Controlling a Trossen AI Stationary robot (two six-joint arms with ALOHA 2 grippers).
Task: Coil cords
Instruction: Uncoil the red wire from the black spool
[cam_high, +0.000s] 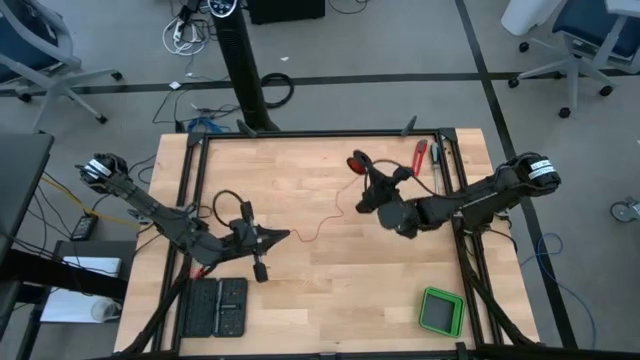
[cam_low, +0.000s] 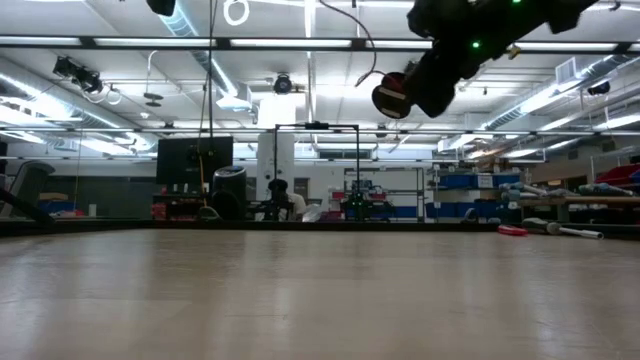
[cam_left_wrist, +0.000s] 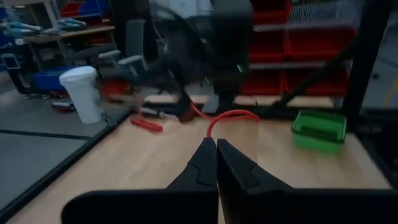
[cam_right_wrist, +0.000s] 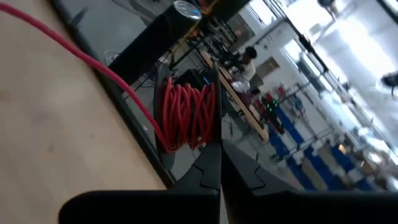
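The thin red wire is partly wound into a small red bundle (cam_right_wrist: 186, 115), which my right gripper (cam_high: 364, 175) holds above the table's far middle; the bundle also shows in the high view (cam_high: 357, 162) and in the low view (cam_low: 392, 95). A loose strand (cam_high: 322, 231) runs from the bundle to my left gripper (cam_high: 287, 237), which is shut on it above the table's left middle. In the left wrist view the strand (cam_left_wrist: 233, 114) arcs up from my shut fingertips (cam_left_wrist: 216, 144). My left gripper pinches the wire's free strand (cam_left_wrist: 212, 132) between its two fingertips, coming level from the table's left side. The strand rises in a slack arc toward the bundle. My right gripper pinches the thin rim of the bundle's black spool between its two fingers. The bundle is lifted clear of the table, and one strand (cam_right_wrist: 68, 45) leads off from it.
A green box (cam_high: 441, 311) sits at the near right, and also shows in the left wrist view (cam_left_wrist: 319, 127). A red-handled tool (cam_high: 420, 153) lies at the far right. A dark flat case (cam_high: 218, 306) lies at the near left. A black cable loop (cam_high: 224, 205) hangs by my left arm.
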